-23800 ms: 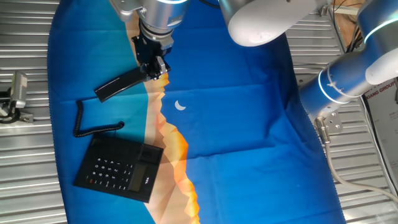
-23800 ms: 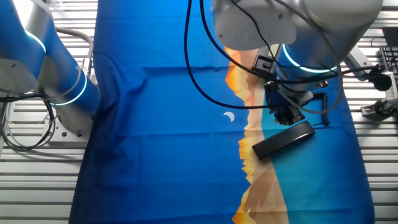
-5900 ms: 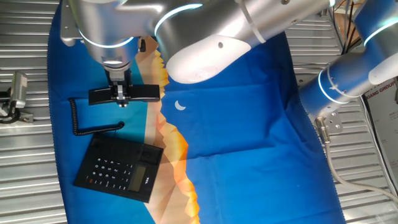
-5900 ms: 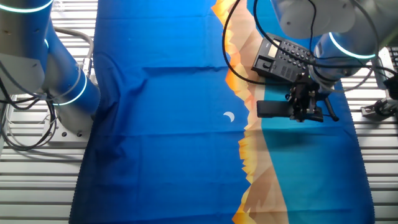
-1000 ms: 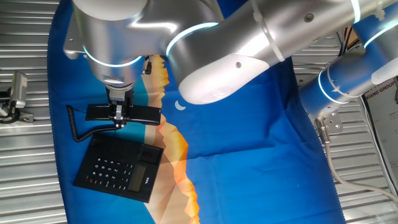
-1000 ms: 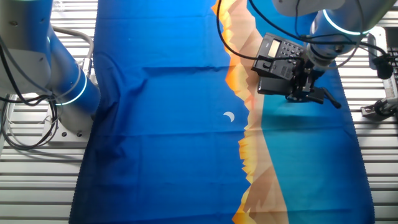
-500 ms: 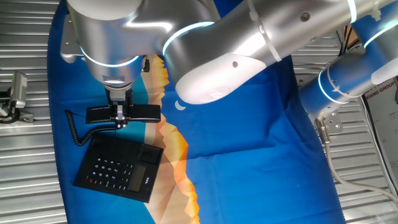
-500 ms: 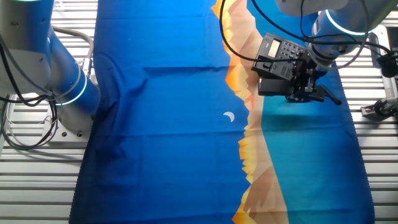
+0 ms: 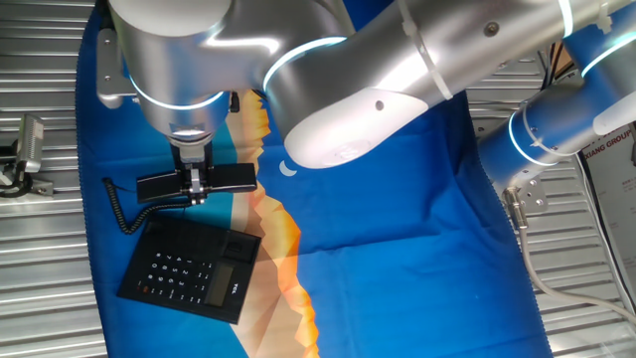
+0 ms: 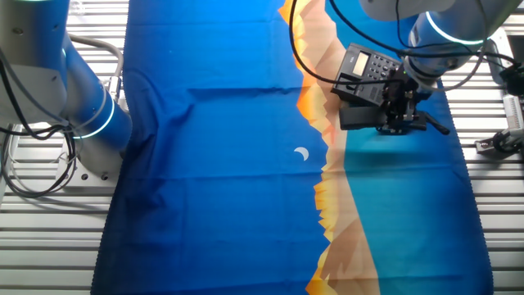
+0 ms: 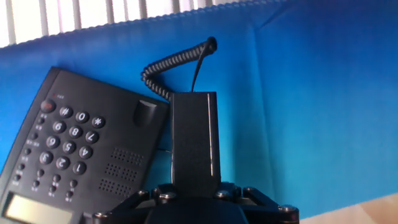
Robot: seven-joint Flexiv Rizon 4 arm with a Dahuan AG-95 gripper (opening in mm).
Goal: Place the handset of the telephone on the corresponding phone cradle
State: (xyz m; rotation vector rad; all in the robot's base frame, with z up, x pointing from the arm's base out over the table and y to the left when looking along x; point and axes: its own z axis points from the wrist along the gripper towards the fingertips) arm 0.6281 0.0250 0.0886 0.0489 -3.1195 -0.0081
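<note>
The black handset (image 9: 221, 178) is a long bar held level in my gripper (image 9: 194, 186), which is shut on its middle. It hangs just above the far edge of the telephone base (image 9: 191, 269). In the hand view the handset (image 11: 194, 137) points away from me beside the keypad base (image 11: 74, 149); the cradle strip (image 11: 148, 134) lies just left of it. The coiled cord (image 11: 171, 62) runs from the handset's far end to the base. In the other fixed view the gripper (image 10: 399, 111) holds the handset (image 10: 360, 119) in front of the base (image 10: 368, 65).
A blue cloth (image 9: 397, 199) with an orange mountain print covers the table. Ribbed metal tabletop (image 9: 40, 259) shows around it. A small metal fixture (image 9: 25, 149) stands at the left. A second blue arm's base (image 9: 542, 139) stands at the right.
Over the last second the handset has held still above the base and stays level in my grip. Earlier it was carried from the cloth's far side toward the base.
</note>
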